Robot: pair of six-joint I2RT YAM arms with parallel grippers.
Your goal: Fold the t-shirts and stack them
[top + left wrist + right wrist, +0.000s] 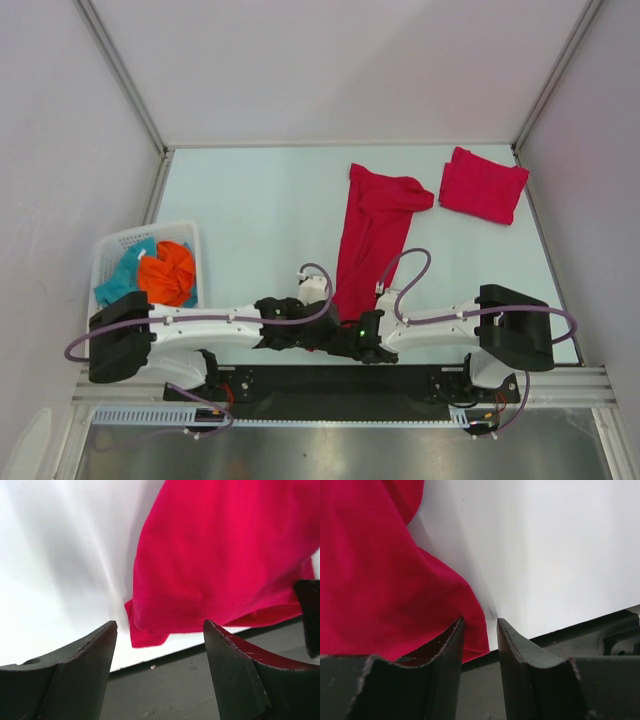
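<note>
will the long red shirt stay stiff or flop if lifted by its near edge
Probably flop: the shirt lies in soft wrinkles, bunched at its far end, so it would likely sag and unfold. It looks thin, so probably light. On the smooth table a push would likely crumple it.

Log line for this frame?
long t-shirt: lengthwise strip, centre | folded t-shirt: far right | left gripper: open, near hem | right gripper: part-open, near hem
</note>
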